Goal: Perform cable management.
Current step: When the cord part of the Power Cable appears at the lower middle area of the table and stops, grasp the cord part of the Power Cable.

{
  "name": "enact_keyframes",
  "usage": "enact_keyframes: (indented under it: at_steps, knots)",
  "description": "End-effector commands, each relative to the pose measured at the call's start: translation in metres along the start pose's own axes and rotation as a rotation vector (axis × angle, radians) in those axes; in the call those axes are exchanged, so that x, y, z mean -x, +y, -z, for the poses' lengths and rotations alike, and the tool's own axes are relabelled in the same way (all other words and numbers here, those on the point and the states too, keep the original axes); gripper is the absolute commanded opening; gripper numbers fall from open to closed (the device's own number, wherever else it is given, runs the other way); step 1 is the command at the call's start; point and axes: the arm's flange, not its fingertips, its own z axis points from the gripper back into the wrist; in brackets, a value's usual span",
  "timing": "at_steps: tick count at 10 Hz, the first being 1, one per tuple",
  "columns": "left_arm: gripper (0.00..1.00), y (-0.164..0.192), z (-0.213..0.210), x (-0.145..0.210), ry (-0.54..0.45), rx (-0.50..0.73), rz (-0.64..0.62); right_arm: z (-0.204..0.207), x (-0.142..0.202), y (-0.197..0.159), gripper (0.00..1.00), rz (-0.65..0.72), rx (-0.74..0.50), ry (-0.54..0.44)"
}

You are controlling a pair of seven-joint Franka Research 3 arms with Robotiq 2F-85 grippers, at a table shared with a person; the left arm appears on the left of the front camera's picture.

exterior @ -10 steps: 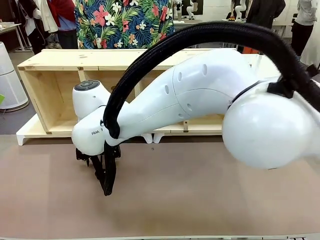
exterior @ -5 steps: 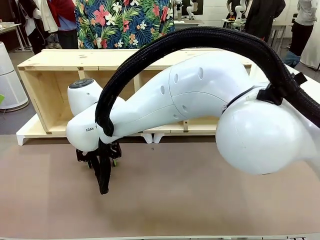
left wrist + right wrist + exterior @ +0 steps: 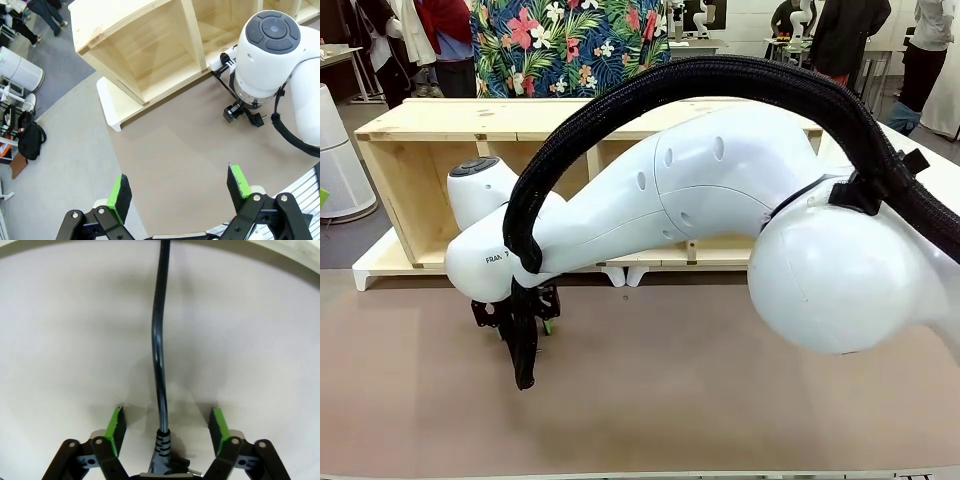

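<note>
Hanging low over the table (image 3: pixel 60 340), the right gripper (image 3: pixel 166 412) straddles the cable (image 3: pixel 159 355): the glossy black cord lies on the table surface and runs up the middle of the right wrist view, with its moulded plug end (image 3: pixel 162 460) sitting between the two fingers near their base. The green pads (image 3: pixel 116 426) stand apart from the cord, with a clear gap on either side, so the jaws are partly open and grip nothing. In the front view the right arm (image 3: pixel 720 190) crosses in front of the wooden shelf (image 3: pixel 420 125) (its braided sleeve (image 3: pixel 750 75) arching above). The left gripper (image 3: pixel 180 185) hovers wide open and empty above the table
</note>
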Motion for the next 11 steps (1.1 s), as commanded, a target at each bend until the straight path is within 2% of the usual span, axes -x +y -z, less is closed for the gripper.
enact_keyframes:
  at_steps: [1, 2, 3, 4, 5, 6, 7, 8, 11]
  knots:
    - [1.0, 0.0009, -0.0003, -0.0002, -0.003, -0.002, -0.004, 0.0014, -0.0046, 0.0057, 0.68, -0.016, 0.022, -0.023]
    - [1.0, 0.0009, -0.0003, -0.0002, -0.003, -0.002, -0.004, 0.0014, -0.0049, 0.0058, 0.61, -0.016, 0.02, -0.026]
    - [1.0, 0.0009, -0.0003, -0.0002, -0.003, -0.002, -0.004, 0.0012, -0.0048, 0.0056, 0.48, -0.018, 0.02, -0.028]
    - [1.0, 0.0009, -0.0003, -0.0002, -0.003, -0.002, -0.004, 0.0013, -0.0044, 0.0056, 0.41, -0.021, 0.018, -0.032]
    - [1.0, 0.0009, -0.0003, -0.0002, -0.003, -0.002, -0.004, 0.0016, -0.0045, 0.0056, 0.28, -0.023, 0.016, -0.033]
    - [1.0, 0.0009, -0.0003, -0.0002, -0.003, -0.002, -0.004, 0.0017, -0.0041, 0.0052, 0.21, -0.023, 0.013, -0.033]
    - [1.0, 0.0009, -0.0003, -0.0002, -0.003, -0.002, -0.004, 0.0019, -0.0038, 0.0049, 0.08, -0.023, 0.012, -0.032]
    - [1.0, 0.0009, -0.0003, -0.0002, -0.003, -0.002, -0.004, 0.002, -0.0033, 0.0048, 0.01, -0.024, 0.01, -0.032]
    - [1.0, 0.0009, -0.0003, -0.0002, -0.003, -0.002, -0.004, 0.0019, -0.0024, 0.0038, 0.0, -0.025, 0.005, -0.029]
